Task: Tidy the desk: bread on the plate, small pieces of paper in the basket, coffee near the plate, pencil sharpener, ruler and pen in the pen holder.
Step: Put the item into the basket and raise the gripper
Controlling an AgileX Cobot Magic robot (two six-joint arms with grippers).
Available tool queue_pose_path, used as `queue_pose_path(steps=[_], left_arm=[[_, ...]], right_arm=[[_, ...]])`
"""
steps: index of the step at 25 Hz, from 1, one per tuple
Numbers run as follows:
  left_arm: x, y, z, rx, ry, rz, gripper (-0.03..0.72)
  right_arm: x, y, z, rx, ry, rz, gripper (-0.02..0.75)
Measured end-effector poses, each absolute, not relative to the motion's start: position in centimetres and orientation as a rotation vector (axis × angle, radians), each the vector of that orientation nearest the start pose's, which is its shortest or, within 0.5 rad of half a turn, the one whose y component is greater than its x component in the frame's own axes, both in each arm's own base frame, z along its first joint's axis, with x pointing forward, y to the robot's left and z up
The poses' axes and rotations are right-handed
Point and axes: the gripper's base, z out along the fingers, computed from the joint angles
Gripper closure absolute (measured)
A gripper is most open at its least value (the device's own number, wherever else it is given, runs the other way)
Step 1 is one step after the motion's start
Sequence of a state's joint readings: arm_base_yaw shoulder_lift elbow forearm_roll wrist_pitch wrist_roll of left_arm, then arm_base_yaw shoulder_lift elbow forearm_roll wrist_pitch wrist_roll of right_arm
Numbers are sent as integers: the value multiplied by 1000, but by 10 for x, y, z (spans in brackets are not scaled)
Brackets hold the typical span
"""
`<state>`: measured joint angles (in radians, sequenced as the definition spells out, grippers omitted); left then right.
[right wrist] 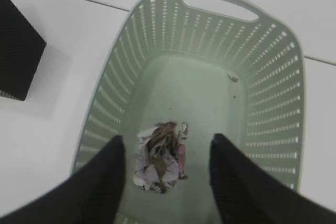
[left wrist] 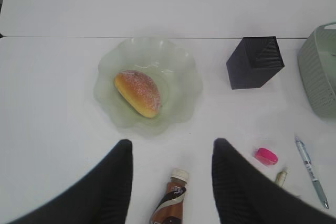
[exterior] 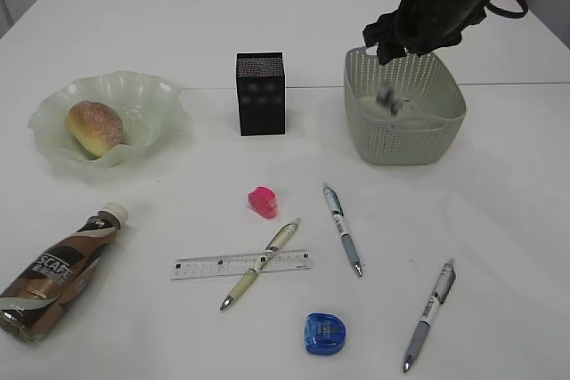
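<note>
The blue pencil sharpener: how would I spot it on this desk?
Find the clear ruler near the desk's front edge. Just right of it and nearer the front lies the blue pencil sharpener. Its translucent blue sets it apart from the pink sharpener behind the ruler.

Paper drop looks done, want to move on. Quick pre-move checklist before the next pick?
1. Right gripper open, nothing between fingers: ok.
2. Paper ball inside basket: ok. Second ball: cannot tell.
3. Bread on plate: ok.
4. Left gripper open and empty, above the coffee: ok.
5. Coffee near plate: not ok, lies on its side in front of it.
6. Pen holder filled: not ok; ruler, pens, sharpeners on desk.
</note>
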<state>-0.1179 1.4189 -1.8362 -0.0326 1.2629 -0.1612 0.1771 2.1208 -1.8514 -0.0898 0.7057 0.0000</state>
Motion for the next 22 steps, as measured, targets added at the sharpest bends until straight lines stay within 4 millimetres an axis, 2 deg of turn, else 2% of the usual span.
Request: queue_pose_path(steps=[2,4,7,11,13,16,22], left_arm=[[268,-34,486,-47,2335,-175,326],[268,-34,486,-47,2335,-173,326],[268,-34,486,-47,2335,-173,326],[273,-35,476,1,2370,-151,326],[276,-36,463,30,2418,-153,323],[280,-38,432,47,2524,-147,314],[290,-40,351,100,2803,-103,296]], right_arm=[[485,80,242,-249,2447,-29,174],[486,79,239,-237,2451,-46,106],[486,78,242,-227,2455,-56,106],[479,78,255,-188,2560,-34,168],[472,79,267,-166,2644,-13,193],[462,79,278,-152,2748,10,219],[458,87,287,-127,2774,138,253]])
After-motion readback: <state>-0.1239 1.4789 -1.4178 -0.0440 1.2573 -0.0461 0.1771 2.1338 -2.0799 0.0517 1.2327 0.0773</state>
